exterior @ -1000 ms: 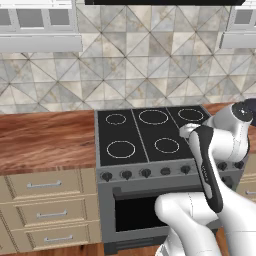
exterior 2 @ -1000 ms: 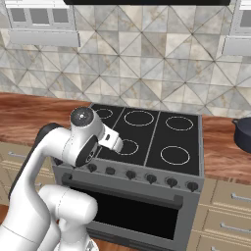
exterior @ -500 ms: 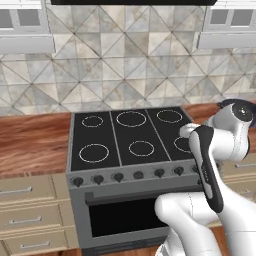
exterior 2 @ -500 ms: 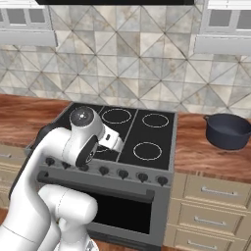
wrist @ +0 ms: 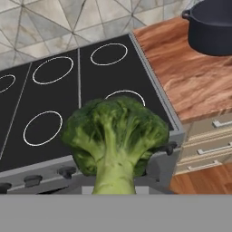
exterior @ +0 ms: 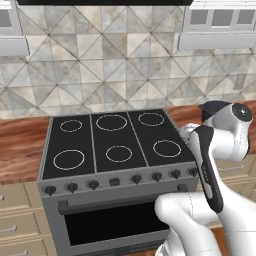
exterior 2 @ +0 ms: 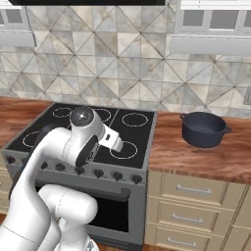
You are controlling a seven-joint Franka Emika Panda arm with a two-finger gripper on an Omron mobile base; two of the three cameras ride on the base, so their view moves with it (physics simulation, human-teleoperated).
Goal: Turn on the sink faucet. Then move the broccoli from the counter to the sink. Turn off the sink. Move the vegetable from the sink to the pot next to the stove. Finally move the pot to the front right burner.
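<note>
I had the gripper (wrist: 113, 192) clamped on the broccoli (wrist: 114, 136), carried above the stove (wrist: 68, 104) front. The sink steps looked finished. 2 steps remained: broccoli into the pot (exterior 2: 203, 129) on the counter (exterior 2: 196, 157), then pot onto the front right burner (exterior 2: 123, 149).

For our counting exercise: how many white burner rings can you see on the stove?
6 on the stove: three at the back, three at the front. None seems hidden in the left base view.

Green broccoli (wrist: 115, 136) upright, stem down, above the front edge of the black stove (exterior 2: 117, 135). Dark grey pot (exterior 2: 203, 129) on the reddish-brown bench (exterior 2: 196, 157), right of the stove.
</note>
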